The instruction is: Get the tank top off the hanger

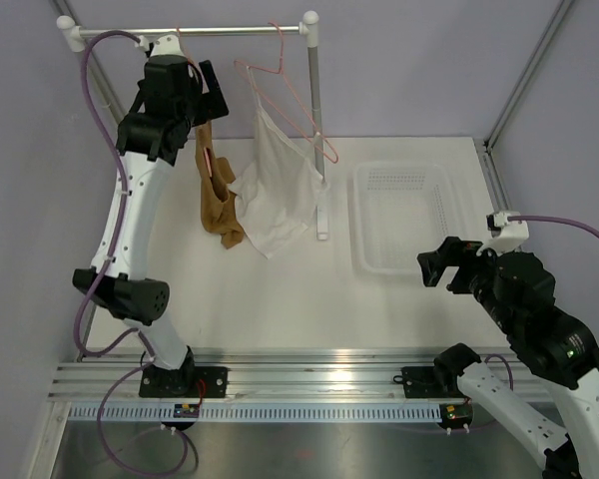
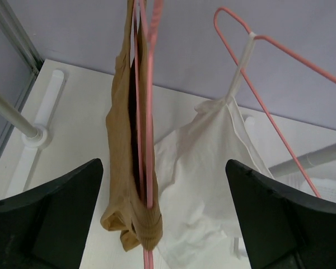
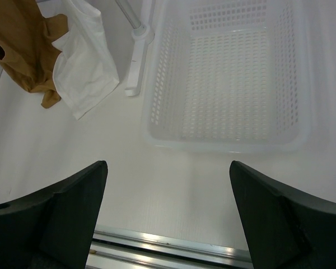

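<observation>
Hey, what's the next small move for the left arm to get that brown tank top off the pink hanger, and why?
Probably ease the left gripper slightly forward and close on the tank top. Its jaws stand wide open, and the fabric hangs just ahead, nearer the left finger than the right and untouched, draped on the hanger.

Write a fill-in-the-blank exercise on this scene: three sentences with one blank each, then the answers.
1. The tank top hangs on a hanger whose colour is ____.
2. The garment hanging beside it on the rail is ____ in colour.
3. The left pincer and the right pincer both have their jaws ____.

Missing words: pink; white; open.
</observation>
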Available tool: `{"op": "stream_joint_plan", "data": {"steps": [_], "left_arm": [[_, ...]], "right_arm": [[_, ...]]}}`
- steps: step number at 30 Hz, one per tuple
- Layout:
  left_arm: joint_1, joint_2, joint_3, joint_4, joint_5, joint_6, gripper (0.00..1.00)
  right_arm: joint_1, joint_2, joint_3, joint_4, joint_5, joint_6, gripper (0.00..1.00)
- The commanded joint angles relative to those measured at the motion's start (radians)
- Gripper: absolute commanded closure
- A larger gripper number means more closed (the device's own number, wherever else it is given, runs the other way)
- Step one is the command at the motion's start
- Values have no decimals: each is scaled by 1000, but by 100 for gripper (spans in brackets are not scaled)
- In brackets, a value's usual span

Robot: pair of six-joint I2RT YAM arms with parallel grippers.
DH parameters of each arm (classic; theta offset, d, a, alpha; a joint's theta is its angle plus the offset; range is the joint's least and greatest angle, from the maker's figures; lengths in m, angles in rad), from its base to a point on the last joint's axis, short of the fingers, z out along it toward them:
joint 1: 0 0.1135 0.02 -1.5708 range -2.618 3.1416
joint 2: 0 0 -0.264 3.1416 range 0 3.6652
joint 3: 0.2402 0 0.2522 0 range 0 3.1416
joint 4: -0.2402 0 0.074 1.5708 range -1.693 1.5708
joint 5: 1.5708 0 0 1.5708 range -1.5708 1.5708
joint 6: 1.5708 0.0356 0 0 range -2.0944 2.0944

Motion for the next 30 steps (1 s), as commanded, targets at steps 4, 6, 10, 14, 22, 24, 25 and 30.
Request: {"op": "stream_joint_plan", "data": {"steps": [4,6,10,14,22,24,25,30], "left_arm": [[23,158,176,-27,-35,53,35],[23,175,188,-36,-55,56,47],[25,173,187,-35,-81,54,75],[23,146,188,-32,-95,59,93],[23,72,203,-28,-93,71,100],[16,48,193,-32,-101,77,100],[11,14,185,-30,-104,80,100],[5,-70,157,-50,-18,62,100]], "right_arm": [[7,-30,6,18,-51,-23,3],[8,-34,6,19,-59,-25,3],[5,-36,0,25,-68,-37,3],[5,-28,-13,44,-74,-45,3],[7,-2,-29,70,-119,-45,4],[7,-3,-32,79,-120,-46,4],[5,-3,-33,88,-123,-52,4],[7,15,-29,114,-128,-65,4]]}}
